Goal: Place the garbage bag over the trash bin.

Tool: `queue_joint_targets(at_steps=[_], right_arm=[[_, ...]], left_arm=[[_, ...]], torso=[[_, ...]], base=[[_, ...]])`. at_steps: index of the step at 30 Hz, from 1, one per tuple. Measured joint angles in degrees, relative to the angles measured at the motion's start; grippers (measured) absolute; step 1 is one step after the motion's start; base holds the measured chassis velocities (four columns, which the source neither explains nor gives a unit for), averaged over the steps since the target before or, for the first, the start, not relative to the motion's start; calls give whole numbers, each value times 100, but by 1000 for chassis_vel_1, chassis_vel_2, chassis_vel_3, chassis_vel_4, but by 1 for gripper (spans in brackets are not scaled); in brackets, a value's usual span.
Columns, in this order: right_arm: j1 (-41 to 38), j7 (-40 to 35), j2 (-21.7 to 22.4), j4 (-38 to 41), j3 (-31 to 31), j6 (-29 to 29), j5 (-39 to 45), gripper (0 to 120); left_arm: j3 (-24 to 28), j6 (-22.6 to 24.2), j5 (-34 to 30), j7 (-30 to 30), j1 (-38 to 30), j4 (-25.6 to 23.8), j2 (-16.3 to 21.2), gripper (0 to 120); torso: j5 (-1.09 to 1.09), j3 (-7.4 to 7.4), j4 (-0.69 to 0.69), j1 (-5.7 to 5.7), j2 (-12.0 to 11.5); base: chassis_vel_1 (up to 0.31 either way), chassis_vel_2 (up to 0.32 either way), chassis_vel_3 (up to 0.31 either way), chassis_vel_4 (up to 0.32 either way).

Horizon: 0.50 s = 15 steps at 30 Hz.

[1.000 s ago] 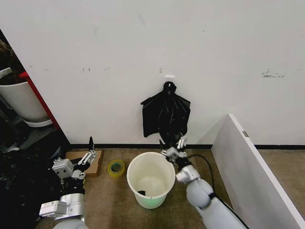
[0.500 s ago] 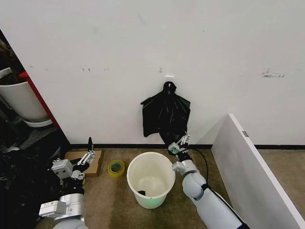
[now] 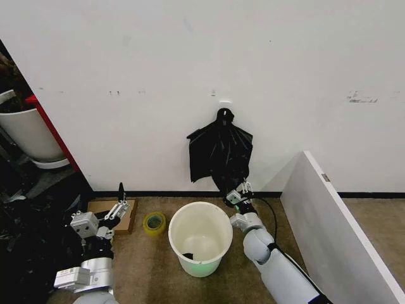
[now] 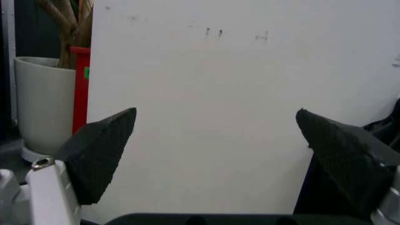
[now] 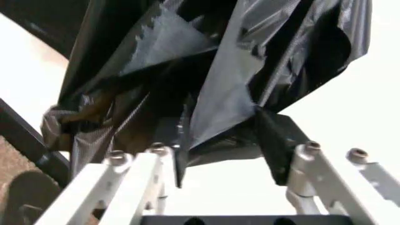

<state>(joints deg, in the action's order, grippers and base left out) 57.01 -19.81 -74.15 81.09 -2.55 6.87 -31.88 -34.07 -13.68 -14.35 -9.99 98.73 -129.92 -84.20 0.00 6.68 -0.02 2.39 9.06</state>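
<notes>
The white trash bin [image 3: 174, 235] stands open on the brown floor by the wall, with a small dark scrap [image 3: 188, 256] at its bottom. The garbage bag as a single loose bag is hidden from me. Above the bin a fan-shaped bundle of black bags [image 3: 220, 152] hangs from a wall hook. My right gripper [image 3: 237, 193] is raised behind the bin at the bundle's lower edge. It is closing, and glossy black folds [image 5: 206, 56] hang down between its fingers [image 5: 275, 140]. My left gripper [image 3: 118, 202] waits at the left, open and empty, facing the wall [image 4: 216, 126].
A roll of yellow-green tape [image 3: 154, 222] and a flat brown board [image 3: 130, 218] lie left of the bin. A white panel [image 3: 329, 221] slants along the right. A white planter pot [image 3: 28, 133] and dark clutter [image 3: 25, 240] crowd the far left.
My right gripper has moved down and toward the wall, to the lower edge of the hanging bundle. The left arm has not moved.
</notes>
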Motion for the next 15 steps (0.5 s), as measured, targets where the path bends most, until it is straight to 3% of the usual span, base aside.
queue_joint_targets(at_steps=[8,13,15], right_arm=[[141,-125,50,422,95,-94,1199,1],[247,-130,79,885,98,-359,2041,0],[300,60,76,1252,48,-890,2838,0]], left_arm=[[28,-4,-19,-3,-65,73,35,100],[28,-7,-31,60,-110,137,165,100],[11,-87,-72,256,-189,198,358,100]], torso=[[0,0,0,0,0],[-1,0,0,0,0],[-1,0,1,0,0]], base=[[0,0,0,0],[0,0,0,0],[0,0,0,0]])
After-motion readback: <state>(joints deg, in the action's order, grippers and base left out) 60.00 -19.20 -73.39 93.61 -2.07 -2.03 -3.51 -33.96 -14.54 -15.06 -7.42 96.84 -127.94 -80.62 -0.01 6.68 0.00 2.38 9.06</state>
